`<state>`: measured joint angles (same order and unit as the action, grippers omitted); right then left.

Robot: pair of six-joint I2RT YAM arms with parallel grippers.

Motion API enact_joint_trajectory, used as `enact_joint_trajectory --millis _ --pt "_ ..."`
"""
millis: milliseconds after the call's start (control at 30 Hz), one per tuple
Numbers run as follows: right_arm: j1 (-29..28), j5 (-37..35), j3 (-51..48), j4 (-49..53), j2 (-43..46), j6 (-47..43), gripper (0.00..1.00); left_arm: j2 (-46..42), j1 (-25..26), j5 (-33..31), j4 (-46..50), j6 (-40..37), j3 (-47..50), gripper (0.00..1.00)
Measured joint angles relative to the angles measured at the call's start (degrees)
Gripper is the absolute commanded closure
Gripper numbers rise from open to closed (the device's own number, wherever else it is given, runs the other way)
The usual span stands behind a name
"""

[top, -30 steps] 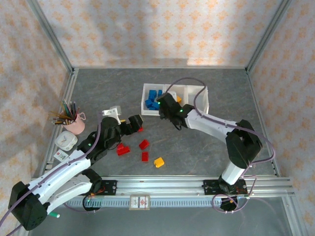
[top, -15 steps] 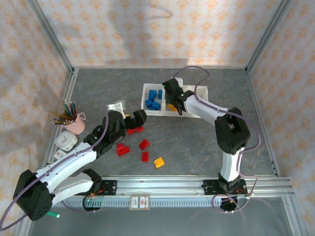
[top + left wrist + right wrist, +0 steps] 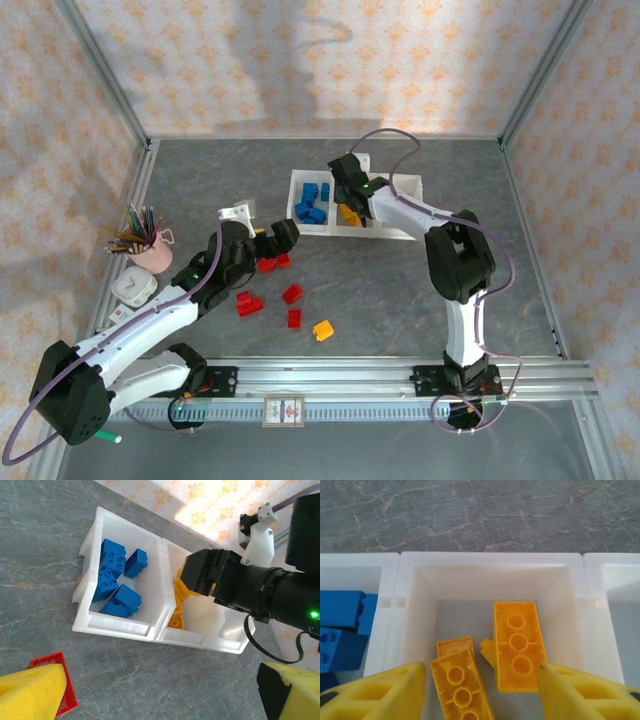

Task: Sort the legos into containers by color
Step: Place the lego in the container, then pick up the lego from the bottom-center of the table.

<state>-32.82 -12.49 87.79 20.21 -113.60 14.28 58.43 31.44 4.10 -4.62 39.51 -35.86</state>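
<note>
The grey, marble-patterned table (image 3: 400, 300) is taken up by two arms. The left arm (image 3: 150, 325) is stretched towards the centre, and the right arm (image 3: 455, 260) is folded back over the far side. The containers (image 3: 408, 186), three white bins joined in a row, are set on the far half of the table. A pink cup (image 3: 150, 255) of pencils is placed at the left edge.

The right gripper (image 3: 480, 672) is held above the middle bin. Its yellow fingers are parted about halfway, and nothing is gripped between them. The left gripper (image 3: 283, 235) is poised high over the table, just in front of the left bin. Its fingers are spread wide and nothing is gripped.

The blue legos (image 3: 117, 580) are piled in the left bin. The yellow legos (image 3: 516, 645) are lying in the middle bin, directly below the right gripper. The red legos (image 3: 292, 293) are scattered on the table near the left gripper, with one seen just beside its left finger. A single yellow-orange lego (image 3: 322, 330) is left nearest the arm bases.
</note>
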Motion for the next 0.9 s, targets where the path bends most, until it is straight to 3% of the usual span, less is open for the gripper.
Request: enact_joint_trajectory --millis 433,900 --pt "-10.4 0.7 -17.5 0.2 20.2 0.4 0.22 -7.9 -0.1 0.0 1.7 0.3 1.2 0.01" --pt "-29.5 1.0 -33.4 5.8 28.3 12.2 0.14 -20.3 -0.1 -0.8 11.8 2.1 7.3 0.01"
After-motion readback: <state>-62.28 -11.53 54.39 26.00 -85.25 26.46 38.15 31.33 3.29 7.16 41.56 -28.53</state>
